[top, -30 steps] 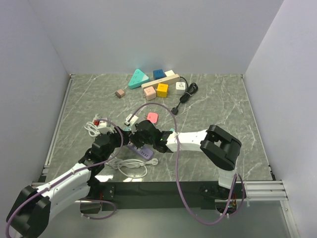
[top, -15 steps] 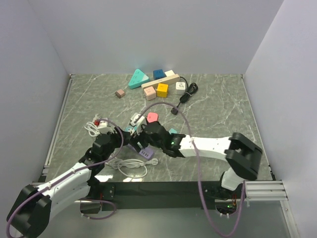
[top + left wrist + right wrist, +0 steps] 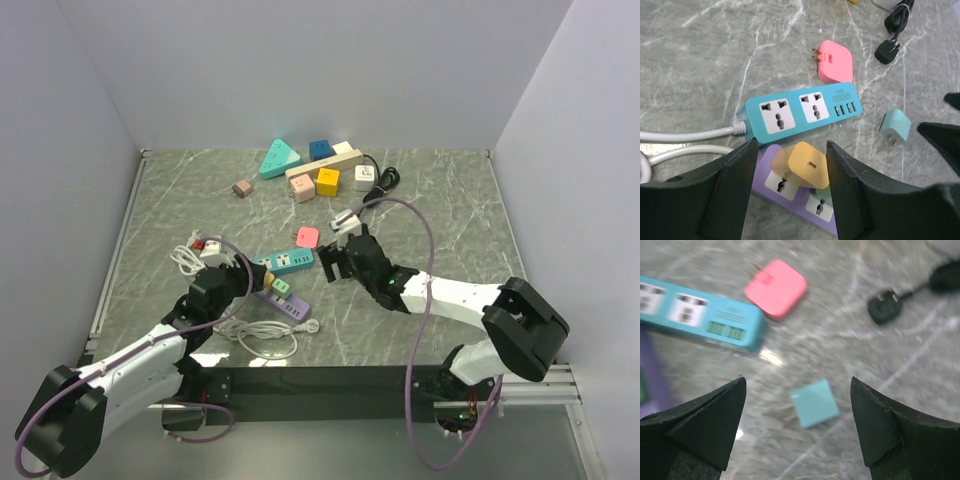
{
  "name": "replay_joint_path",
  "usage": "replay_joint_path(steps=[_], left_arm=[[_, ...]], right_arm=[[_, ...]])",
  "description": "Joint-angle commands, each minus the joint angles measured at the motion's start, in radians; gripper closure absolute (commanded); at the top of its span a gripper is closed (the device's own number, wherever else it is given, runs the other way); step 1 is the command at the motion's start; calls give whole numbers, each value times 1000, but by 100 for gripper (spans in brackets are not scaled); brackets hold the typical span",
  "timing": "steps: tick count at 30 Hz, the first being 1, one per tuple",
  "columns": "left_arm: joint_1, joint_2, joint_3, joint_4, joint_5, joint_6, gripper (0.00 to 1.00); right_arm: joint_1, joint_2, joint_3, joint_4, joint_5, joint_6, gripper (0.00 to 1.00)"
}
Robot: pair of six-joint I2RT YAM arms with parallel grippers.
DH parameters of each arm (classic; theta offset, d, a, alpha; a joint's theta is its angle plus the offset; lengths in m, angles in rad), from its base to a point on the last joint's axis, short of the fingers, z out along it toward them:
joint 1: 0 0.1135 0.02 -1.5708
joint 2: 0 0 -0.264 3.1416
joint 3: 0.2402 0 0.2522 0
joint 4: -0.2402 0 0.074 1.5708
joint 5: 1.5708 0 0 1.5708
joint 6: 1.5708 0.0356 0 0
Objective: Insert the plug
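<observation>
Grey-green marbled table (image 3: 450,200). Blue power strip (image 3: 285,263) lies mid-table with a white cable (image 3: 690,134); purple power strip (image 3: 290,306) just nearer. Pink plug (image 3: 307,237), teal plug (image 3: 895,126) close by. Black cord (image 3: 380,182), coloured blocks (image 3: 327,181) at the far edge.

Plug: yellow-orange rounded plastic cube plug (image 3: 807,165), seated in a socket, slightly tilted.
Strip: purple plastic power strip (image 3: 767,165), lying flat, set diagonally.
Second plug: small green plug (image 3: 283,288), seated in the neighbouring socket.
</observation>
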Motion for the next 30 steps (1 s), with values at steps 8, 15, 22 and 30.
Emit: replay_joint_path(steps=[8, 15, 22, 30], left_arm=[[2, 54, 125, 66, 52, 36, 37], [2, 51, 150, 43, 62, 61, 37], [2, 69, 173, 40, 74, 67, 38], [1, 127, 186, 114, 177, 85, 38]], right_arm=[[-87, 113, -51, 73, 34, 107, 8], [-130, 110, -99, 120, -45, 130, 7], [-133, 133, -148, 173, -108, 135, 9], [-133, 113, -177, 226, -133, 115, 24]])
